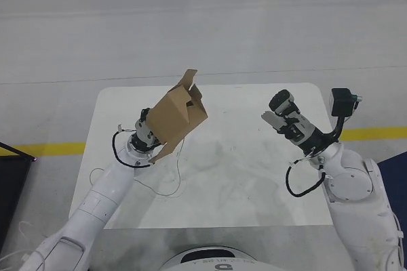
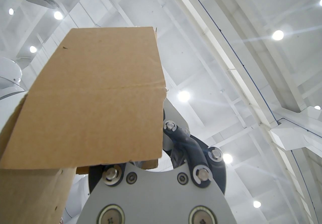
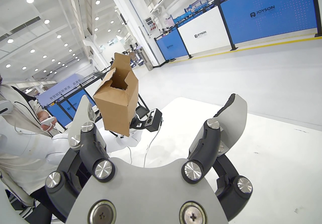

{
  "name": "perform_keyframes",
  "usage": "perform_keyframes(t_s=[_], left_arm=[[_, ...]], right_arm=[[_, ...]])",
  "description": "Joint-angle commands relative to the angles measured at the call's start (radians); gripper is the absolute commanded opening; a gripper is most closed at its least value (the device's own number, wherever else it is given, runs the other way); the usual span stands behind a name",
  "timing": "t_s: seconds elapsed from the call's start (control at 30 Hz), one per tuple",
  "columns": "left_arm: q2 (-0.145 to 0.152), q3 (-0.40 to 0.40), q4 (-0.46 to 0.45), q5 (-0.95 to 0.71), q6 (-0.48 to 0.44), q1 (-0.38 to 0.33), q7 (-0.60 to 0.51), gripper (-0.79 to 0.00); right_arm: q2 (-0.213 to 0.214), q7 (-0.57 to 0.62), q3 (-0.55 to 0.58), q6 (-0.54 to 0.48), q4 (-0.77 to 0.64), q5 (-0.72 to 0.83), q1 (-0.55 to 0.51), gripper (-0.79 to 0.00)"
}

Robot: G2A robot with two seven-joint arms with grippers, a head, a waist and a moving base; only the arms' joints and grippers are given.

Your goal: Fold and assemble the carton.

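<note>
A brown carton [image 1: 181,112] is held up in the air over the left part of the white table [image 1: 224,190], tilted. My left gripper [image 1: 149,133] is shut on its lower end. In the right wrist view the carton [image 3: 118,106] has its upper end open, with flaps standing up around the hole. Seen from the left wrist, a flat carton side [image 2: 95,99] hides one finger; the other finger [image 2: 185,143] shows beside it. My right gripper [image 1: 275,108] hangs over the right side of the table, well apart from the carton, open with nothing between its fingers [image 3: 232,112].
A thin cable [image 1: 168,184] trails across the table near the left arm. A black frame [image 1: 1,177] stands on the floor left of the table. A yellow line [image 1: 54,148] runs along the floor behind it.
</note>
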Motion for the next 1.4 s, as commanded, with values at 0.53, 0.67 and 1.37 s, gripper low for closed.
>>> perform_keyframes(t_s=[0.53, 0.67, 1.37], left_arm=[[0.0, -0.046, 0.083, 0.47, -0.366, -0.138, -0.085, -0.785], [-0.006, -0.054, 0.133, 0.471, -0.353, -0.175, -0.125, -0.785], [-0.028, -0.02, 0.205, 0.536, -0.378, -0.238, -0.165, -0.785]], right_arm=[[-0.016, 0.27, -0.214, 0.199, 0.234, 0.886, 0.288, -0.009], [-0.016, 0.276, -0.21, 0.195, 0.24, 0.889, 0.297, 0.0], [-0.034, 0.337, -0.274, 0.413, 0.207, 1.281, 0.249, 0.0]])
